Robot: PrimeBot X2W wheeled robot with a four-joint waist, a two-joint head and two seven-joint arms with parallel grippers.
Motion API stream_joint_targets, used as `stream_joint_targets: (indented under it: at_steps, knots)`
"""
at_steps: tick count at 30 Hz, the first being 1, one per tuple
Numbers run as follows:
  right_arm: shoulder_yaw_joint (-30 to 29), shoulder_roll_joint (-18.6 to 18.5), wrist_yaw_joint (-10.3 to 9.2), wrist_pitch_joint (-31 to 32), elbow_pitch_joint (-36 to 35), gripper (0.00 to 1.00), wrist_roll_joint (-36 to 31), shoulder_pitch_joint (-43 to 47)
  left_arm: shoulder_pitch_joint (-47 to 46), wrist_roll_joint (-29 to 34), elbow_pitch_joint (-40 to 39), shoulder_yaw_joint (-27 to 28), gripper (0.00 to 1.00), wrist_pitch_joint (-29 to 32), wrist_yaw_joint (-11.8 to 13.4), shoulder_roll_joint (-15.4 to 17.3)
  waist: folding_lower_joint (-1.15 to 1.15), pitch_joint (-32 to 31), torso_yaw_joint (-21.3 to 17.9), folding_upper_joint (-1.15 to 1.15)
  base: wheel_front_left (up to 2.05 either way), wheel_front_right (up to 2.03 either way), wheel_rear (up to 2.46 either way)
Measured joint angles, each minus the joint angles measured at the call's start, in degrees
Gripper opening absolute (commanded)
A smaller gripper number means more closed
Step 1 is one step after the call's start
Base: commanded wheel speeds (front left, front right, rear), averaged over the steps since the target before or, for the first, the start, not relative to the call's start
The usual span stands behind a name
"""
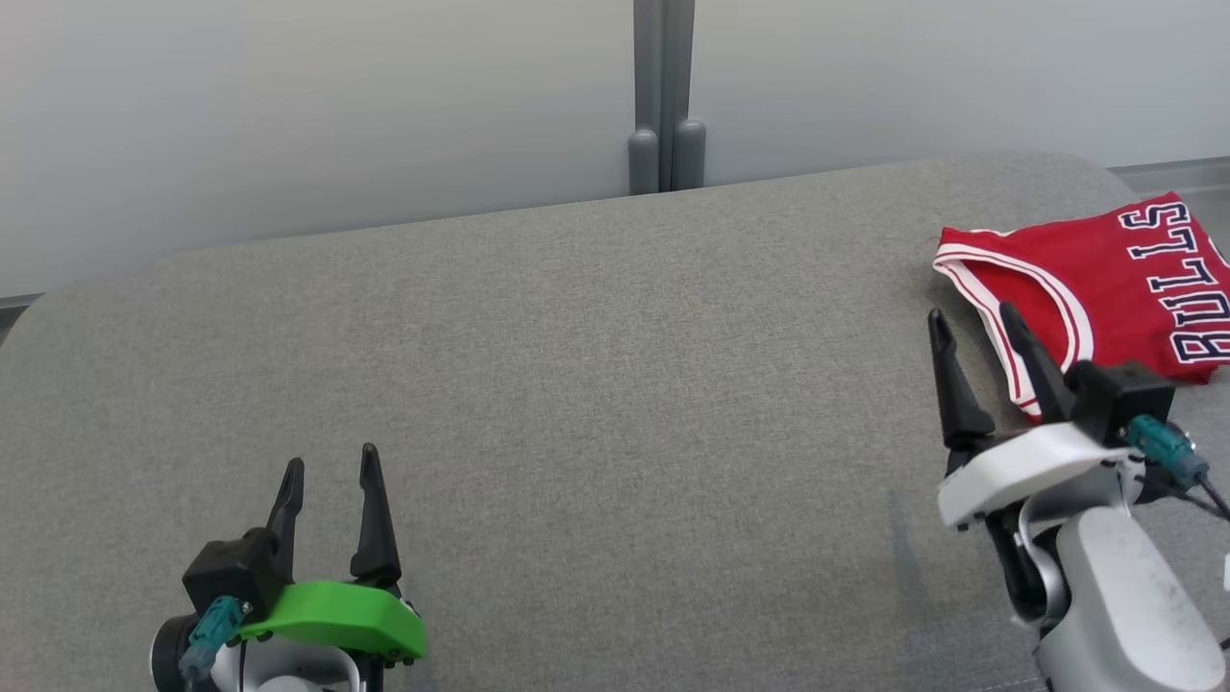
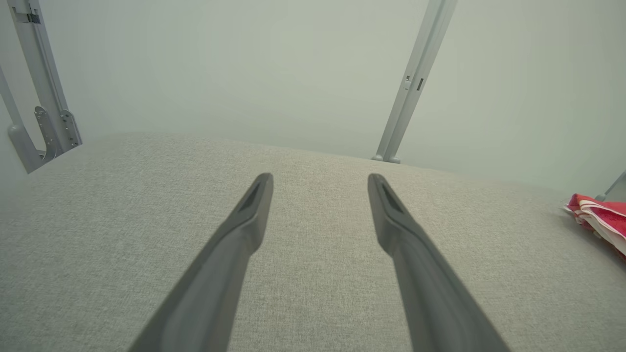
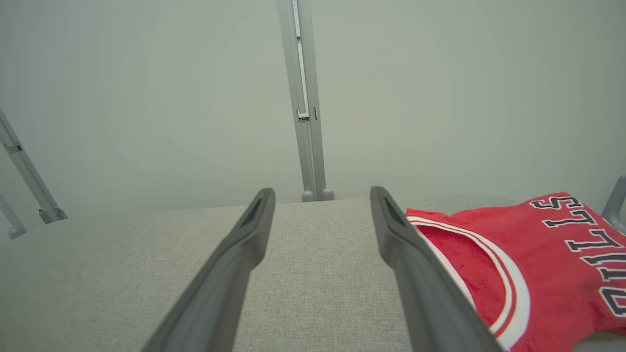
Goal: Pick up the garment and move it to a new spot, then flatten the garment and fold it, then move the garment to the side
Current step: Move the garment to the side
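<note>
The garment [image 1: 1105,284] is a red basketball jersey with white trim and "BULLS" lettering, folded and lying flat at the far right of the grey padded surface [image 1: 577,384]. In the right wrist view the garment [image 3: 528,264] lies to the right of the fingers. My right gripper [image 1: 971,327] is open and empty, its right finger over the jersey's near left edge. At the lower left my left gripper [image 1: 332,466] is open and empty over bare fabric. A sliver of the garment [image 2: 599,217] peeks in at the left wrist view's right edge.
A pale wall with a grey vertical post [image 1: 663,96] stands behind the padded surface. The surface's rounded far edge [image 1: 384,231] runs along the wall. Another grey bracket [image 2: 44,122] shows at the left in the left wrist view.
</note>
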Motion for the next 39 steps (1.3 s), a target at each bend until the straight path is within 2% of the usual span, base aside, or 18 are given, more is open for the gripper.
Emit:
stream_joint_targets:
  at_steps: [3, 9, 18, 39]
  knots:
    - [-1.5, 3.6, 0.01, 0.7, -4.6, 1.0, -2.8, 4.7, 0.8, 0.9, -0.1, 0.0, 1.0, -0.1, 0.0, 0.0, 0.0, 0.1, 0.6, 0.0, 0.0, 0.0, 0.0]
    - [-3.2, 6.3, 0.0, 1.5, -10.6, 1.0, -7.0, 10.9, 1.7, 2.8, -0.6, 0.3, 1.0, -0.1, 0.0, 0.2, 0.0, 0.3, 1.7, 0.0, 0.0, 0.0, 0.0]
    - [-1.8, 6.9, 0.0, 0.5, -13.8, 1.0, -6.3, 14.5, 4.3, 5.1, -2.5, 1.0, 1.0, -0.1, 0.4, 0.2, 0.0, 0.3, 2.4, 0.0, 0.0, 0.0, 0.0]
    - [-0.5, 6.9, 0.0, -0.7, -13.5, 1.0, -4.5, 14.9, 5.2, 5.8, -3.8, 1.0, 1.0, -0.1, 0.4, -0.3, 0.0, 0.7, 3.0, 0.0, 0.0, 0.0, 0.0]
